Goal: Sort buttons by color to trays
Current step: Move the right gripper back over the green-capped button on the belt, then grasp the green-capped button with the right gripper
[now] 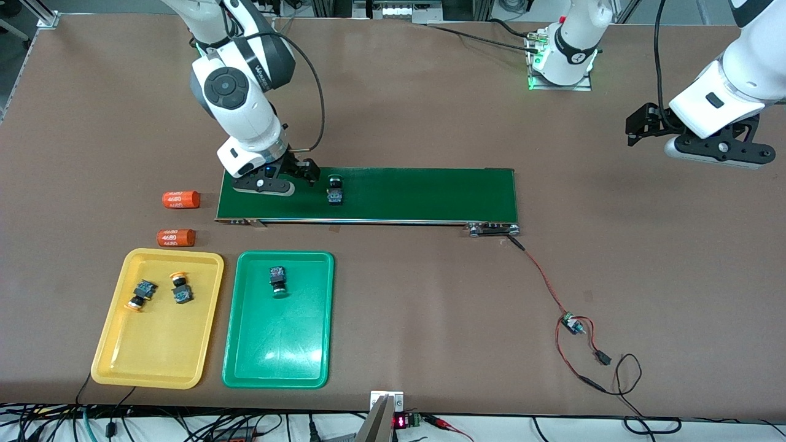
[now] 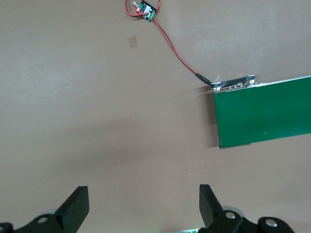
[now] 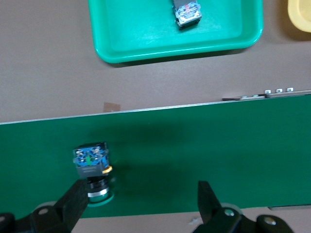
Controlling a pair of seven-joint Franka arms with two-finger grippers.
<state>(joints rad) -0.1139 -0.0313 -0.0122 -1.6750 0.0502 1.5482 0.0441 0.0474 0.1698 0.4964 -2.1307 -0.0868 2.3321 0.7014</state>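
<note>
Buttons: four small push-button switches, black-and-blue bodies, round mushroom caps. Last unsorted green button (image 1: 334,189) lying on the dark-green conveyor belt (image 1: 417,195), toward the right arm's end of it, cap pointing away from the front camera. Two yellow buttons (image 1: 140,294) (image 1: 180,288) lying on their sides in the yellow tray (image 1: 116,362); one green button (image 1: 278,280) in the green tray (image 1: 276,368). Trays side by side on the tabletop, nearer the front camera than the belt.

Handling, judged: light, rigid moulded plastic; smooth domed cap likely slippery and prone to rolling. Best taken across the flat faces of the squarish body, not the cap.

Trays: shallow glossy plastic, rounded corners, raised rims. Belt: matte green surface, metal edge rail, red-and-black lead running to a small controller board (image 1: 571,323).

Right gripper (image 1: 288,178): well above the belt end, just beside the green button, jaws fully spread, holding nothing; in the right wrist view the button (image 3: 92,167) sits close to one finger, not centred. Left gripper (image 1: 638,126): waiting above bare tabletop at the left arm's end, jaws wide apart, empty.

Two orange cylinders printed "4680" (image 1: 181,199) (image 1: 176,237) lying beside the belt end and yellow tray.
</note>
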